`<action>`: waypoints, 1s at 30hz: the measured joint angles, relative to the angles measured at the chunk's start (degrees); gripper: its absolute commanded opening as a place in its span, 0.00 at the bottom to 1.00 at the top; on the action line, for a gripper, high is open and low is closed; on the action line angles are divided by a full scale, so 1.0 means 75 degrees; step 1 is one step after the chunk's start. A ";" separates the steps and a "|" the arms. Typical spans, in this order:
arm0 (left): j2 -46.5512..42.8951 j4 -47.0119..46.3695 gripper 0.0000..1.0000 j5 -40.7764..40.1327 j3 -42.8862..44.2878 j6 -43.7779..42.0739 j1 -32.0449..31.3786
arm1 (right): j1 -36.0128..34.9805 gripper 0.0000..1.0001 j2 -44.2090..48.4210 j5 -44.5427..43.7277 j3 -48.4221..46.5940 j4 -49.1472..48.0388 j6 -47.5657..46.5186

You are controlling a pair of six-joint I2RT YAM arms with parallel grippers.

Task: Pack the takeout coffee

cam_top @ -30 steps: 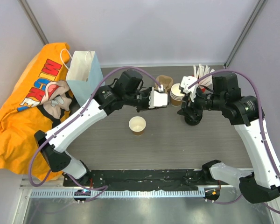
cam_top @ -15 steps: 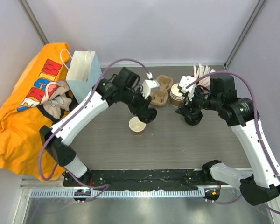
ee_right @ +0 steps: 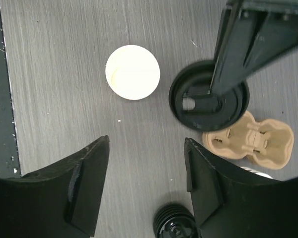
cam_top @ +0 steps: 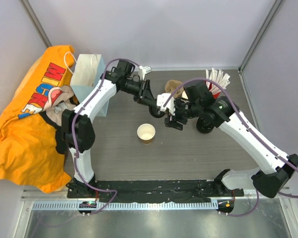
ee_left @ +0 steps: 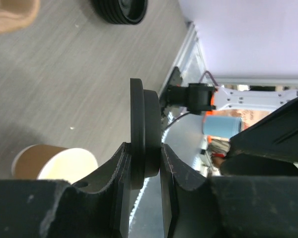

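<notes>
- Brown paper cup stands upright and lidless near the middle of the table. Its pale inside is showing, but what it holds cannot be read.
- Left gripper: jaws clamped on the rim of a black lid, pinched edge-on. The lid hangs just beyond the cup, not over it.
- Right gripper: jaws spread with nothing between them, above bare table near cup and lid.
- Pulp cup carrier lies just past the lid.
- Stack of black lids is cut off by the right wrist view's lower edge.
- Pale blue paper bag stands at far left, its inside hidden.
- Against half a second ago:
  - The left elbow has swung inward and the lid has drawn slightly back from the cup.
  - The right arm has swung in from the lid stack.
  - The cup is unmoved.
</notes>
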State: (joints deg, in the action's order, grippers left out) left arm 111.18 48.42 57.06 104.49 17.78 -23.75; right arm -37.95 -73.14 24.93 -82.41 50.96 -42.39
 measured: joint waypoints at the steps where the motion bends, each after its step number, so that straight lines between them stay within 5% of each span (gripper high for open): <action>1: 0.0009 -0.0160 0.00 0.0108 -0.0114 0.0189 -0.0023 | -0.0052 0.64 -0.0052 -0.0044 -0.0003 -0.0038 -0.0070; 30: -0.0589 -0.2640 0.00 0.1510 -0.1856 0.2538 -0.0067 | -0.0233 0.44 -0.0420 -0.0079 0.0746 -0.0965 -0.1122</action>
State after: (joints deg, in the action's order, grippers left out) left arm 106.76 28.62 68.38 90.56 36.82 -24.25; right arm -39.70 -76.29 24.34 -76.82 43.72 -50.81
